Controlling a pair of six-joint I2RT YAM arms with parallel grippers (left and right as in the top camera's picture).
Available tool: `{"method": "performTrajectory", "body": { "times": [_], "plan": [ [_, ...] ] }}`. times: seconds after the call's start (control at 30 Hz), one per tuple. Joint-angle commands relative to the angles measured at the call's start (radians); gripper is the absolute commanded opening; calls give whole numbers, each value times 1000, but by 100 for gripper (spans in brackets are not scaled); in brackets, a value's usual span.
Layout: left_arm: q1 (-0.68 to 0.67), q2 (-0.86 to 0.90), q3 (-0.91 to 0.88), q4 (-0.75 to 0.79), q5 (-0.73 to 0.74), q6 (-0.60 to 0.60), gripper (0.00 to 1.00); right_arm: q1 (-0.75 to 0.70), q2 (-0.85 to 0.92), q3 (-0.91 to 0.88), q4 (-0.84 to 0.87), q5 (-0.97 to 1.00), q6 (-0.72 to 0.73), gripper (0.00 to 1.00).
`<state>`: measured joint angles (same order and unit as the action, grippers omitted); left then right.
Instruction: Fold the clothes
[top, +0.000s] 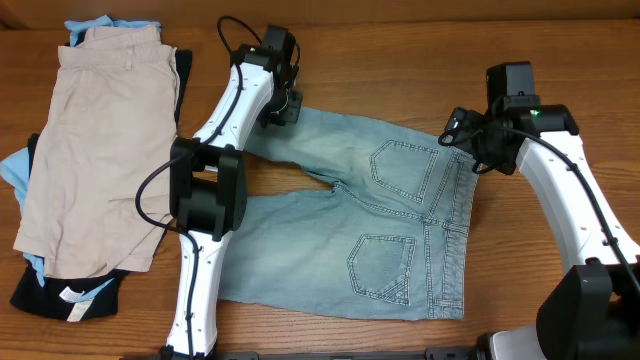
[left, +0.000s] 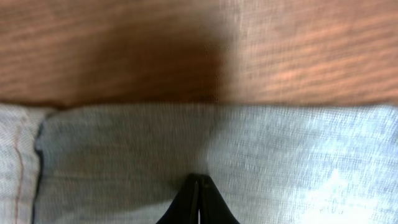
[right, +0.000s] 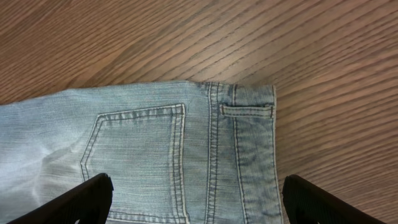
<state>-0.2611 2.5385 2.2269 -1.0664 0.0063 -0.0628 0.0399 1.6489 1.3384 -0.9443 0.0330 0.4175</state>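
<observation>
Denim shorts (top: 370, 225) are lying flat at the middle of the table (top: 420, 50), back pockets up and waistband to the right. The left gripper (left: 199, 182) is pressing on the cuff of the leg farther from the robot, fingers clenched together; whether cloth is caught between them cannot be told. The right gripper (right: 196, 180) is hovering, fingers spread wide, over the waistband's far corner and a pocket. Beige shorts (top: 90, 130) are sitting atop a pile (top: 45, 290) at the left.
</observation>
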Motion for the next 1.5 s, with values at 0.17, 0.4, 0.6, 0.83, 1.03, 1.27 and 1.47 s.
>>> {"method": "performTrajectory", "body": {
  "times": [0.17,0.4,0.6,0.83,1.03,1.27,1.47],
  "plan": [
    [0,26,-157,247,-18,-31,4,-2,1,-4,5,11,-7,91],
    [0,45,-212,424,-26,-31,4,-2,1,-4,18,11,-7,91],
    [0,95,-212,601,-40,-27,4,-2,1,-4,24,11,-7,91],
    [-4,110,-212,846,-39,-21,4,-2,1,-4,20,11,-7,91],
    [-6,107,-86,738,-40,-19,4,-2,1,-4,19,11,-7,91],
    [9,96,441,75,-42,-12,100,-2,1,-4,43,10,-7,92],
    [20,96,694,-381,-39,-12,100,-2,1,-4,43,5,-7,95]
  ]
}}
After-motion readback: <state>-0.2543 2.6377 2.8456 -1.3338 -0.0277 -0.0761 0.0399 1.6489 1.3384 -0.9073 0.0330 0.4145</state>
